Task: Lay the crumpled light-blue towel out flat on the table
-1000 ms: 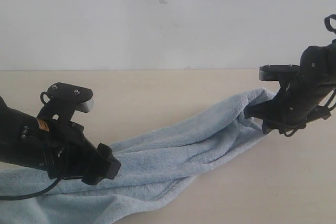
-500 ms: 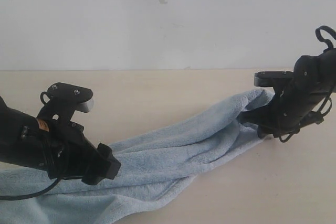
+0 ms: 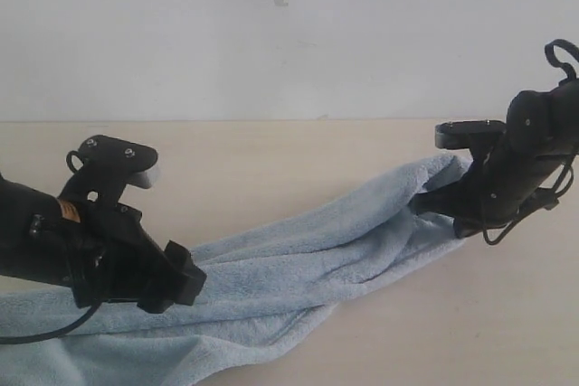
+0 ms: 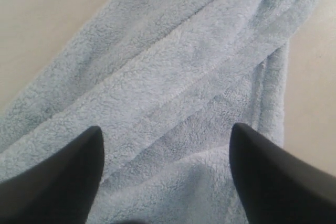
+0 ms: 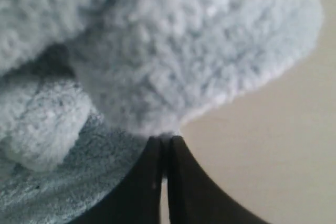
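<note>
i see the fluffy towel (image 3: 298, 259) as a long rumpled band; left gripper (image 4: 166, 128) fingers wide apart, right gripper (image 5: 167, 139) fingers together, touching its end.

Pale light-blue terry towel (image 3: 298, 264): soft cloth, fluffy looped pile, matt.
Beige table (image 3: 271, 164): smooth, matt, light wood tone.
Left gripper (image 4: 167, 129) fingers (image 4: 58, 182): black, smooth, plastic-looking, dull sheen.
Grey-white wall (image 3: 181, 33): matt, plain.
</note>
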You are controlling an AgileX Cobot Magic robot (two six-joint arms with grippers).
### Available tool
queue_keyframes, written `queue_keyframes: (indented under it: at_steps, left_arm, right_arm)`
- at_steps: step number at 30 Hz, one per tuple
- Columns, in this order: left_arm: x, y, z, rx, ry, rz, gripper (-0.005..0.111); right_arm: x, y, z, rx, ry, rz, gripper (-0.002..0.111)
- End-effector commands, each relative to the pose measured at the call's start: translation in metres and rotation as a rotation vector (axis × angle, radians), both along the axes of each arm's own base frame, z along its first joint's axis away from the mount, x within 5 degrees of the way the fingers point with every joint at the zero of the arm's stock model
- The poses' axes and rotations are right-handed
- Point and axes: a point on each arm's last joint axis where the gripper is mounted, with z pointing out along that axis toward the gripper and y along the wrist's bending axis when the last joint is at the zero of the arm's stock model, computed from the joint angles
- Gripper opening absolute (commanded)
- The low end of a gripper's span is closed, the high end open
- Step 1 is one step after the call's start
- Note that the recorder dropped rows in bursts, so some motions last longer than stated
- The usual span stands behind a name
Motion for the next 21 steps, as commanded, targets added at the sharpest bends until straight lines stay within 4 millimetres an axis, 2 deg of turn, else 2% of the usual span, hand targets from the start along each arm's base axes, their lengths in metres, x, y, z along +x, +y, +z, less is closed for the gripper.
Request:
queue_keyframes:
  at_steps: [1, 7, 11, 12, 15, 18, 21]
  left_arm:
    - [-0.004, 0.005, 0.023, 0.042, -0.122, -0.081, 0.064]
    - [-0.016, 0.014, 0.047, 0.127, -0.219, -0.176, 0.064]
    - [-0.019, 0.023, 0.049, 0.284, -0.253, -0.27, 0.061]
    - [-0.02, 0.026, 0.046, 0.319, -0.241, -0.277, 0.057]
    - [-0.021, 0.036, 0.041, 0.422, -0.203, -0.265, 0.034]
    - [-0.022, 0.045, 0.04, 0.506, -0.168, -0.226, 0.008]
    - [-0.025, 0.054, 0.04, 0.601, -0.123, -0.205, 0.004]
  right_arm:
    - [-0.008, -0.001, 0.035, 0.001, -0.022, 0.013, 0.0]
    - [-0.03, -0.004, 0.108, 0.011, -0.146, 0.031, 0.0]
    - [-0.051, -0.008, 0.155, -0.013, -0.249, 0.065, 0.0]
    - [-0.057, -0.01, 0.166, -0.024, -0.275, 0.07, 0.0]
    - [-0.076, -0.015, 0.193, -0.058, -0.333, 0.081, 0.0]
    - [-0.09, -0.019, 0.208, -0.084, -0.345, 0.087, 0.0]
    - [-0.095, -0.024, 0.212, -0.151, -0.34, 0.103, 0.0]
